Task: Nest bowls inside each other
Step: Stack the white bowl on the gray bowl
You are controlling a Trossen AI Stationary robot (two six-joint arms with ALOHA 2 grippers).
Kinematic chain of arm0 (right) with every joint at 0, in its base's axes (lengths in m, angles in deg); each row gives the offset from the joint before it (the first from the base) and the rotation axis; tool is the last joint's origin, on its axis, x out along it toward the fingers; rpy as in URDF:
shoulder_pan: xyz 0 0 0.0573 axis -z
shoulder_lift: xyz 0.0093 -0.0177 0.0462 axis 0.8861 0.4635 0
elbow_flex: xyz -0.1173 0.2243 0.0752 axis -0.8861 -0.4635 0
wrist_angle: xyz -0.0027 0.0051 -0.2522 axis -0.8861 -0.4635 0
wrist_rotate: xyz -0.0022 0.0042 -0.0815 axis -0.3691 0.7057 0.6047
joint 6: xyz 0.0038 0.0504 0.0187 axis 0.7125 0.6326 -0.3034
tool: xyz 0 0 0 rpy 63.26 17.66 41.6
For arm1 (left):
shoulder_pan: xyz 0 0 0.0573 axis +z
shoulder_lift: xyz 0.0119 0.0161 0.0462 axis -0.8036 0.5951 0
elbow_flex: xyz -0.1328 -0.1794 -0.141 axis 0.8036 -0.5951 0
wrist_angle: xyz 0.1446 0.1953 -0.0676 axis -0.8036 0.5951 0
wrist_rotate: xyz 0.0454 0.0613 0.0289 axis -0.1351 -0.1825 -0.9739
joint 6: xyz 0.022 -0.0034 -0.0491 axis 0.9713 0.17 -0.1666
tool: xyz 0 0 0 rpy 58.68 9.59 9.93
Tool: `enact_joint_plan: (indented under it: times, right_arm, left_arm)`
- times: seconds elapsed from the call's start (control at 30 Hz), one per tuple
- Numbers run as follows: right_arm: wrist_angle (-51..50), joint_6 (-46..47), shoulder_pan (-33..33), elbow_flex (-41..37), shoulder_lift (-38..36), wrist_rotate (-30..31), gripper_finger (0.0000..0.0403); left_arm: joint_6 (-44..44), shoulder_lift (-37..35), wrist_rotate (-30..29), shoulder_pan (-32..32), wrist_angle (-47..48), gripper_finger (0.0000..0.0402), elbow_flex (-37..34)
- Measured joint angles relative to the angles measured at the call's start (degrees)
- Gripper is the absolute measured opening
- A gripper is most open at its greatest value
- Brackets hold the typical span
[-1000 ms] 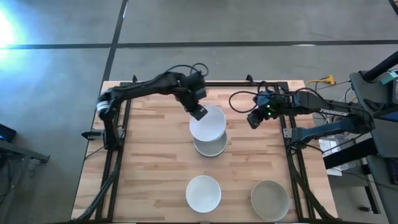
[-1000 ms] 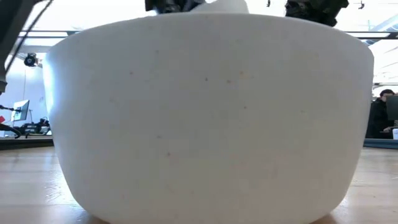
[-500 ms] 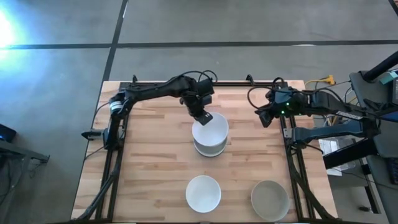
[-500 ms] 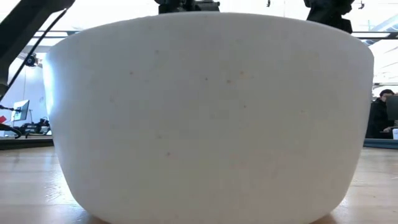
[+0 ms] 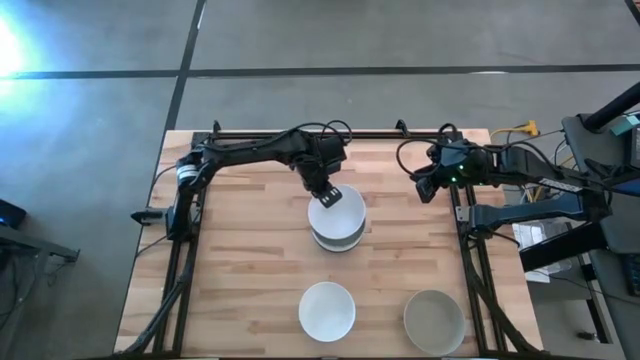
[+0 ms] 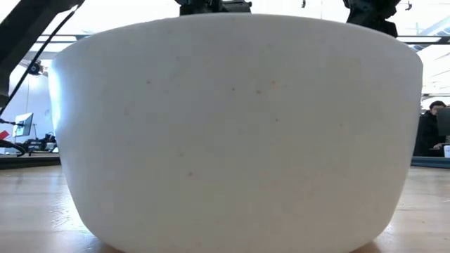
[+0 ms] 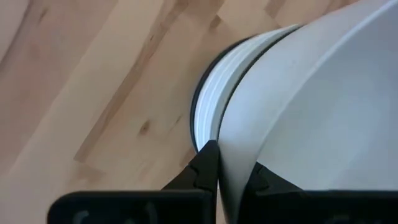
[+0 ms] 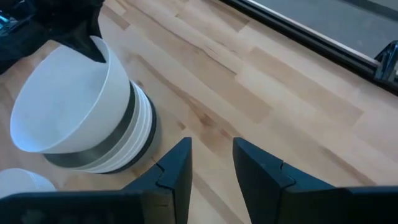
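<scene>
A stack of bowls stands at the table's middle; white rims and one dark rim show in it. A white bowl sits tilted in the top of the stack, and my left gripper is shut on its far left rim. My right gripper hangs open and holds nothing, above the table's far right, clear of the stack. Another white bowl rests on its base near the front edge and fills the low view. My left gripper pinches the white bowl's wall at the rim, on the far left side of the bowl. One finger is inside the bowl and one outside. The fingers slant down from the far left. The bowl is tilted, held rim highest, its lower part inside the stack.
A grey-beige bowl stands at the near right corner. Black frame rails run along the table's left, right and far edges. Bare wood lies left of the stack and between the stack and the front bowls.
My left gripper has gone down and slightly toward the near edge with the white bowl, which has sunk from above the stack into its top and stays tilted. My right gripper has drawn back toward the table's right edge, then kept still.
</scene>
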Motion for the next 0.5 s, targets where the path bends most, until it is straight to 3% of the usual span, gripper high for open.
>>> enact_joint_plan:
  times: [0.5]
  right_arm:
    - [0.08, 0.09, 0.0, 0.0, 0.17, 0.0, 0.0111]
  left_arm:
    - [-0.12, 0.0, -0.11, -1.29, -2.36, 0.0, 0.0]
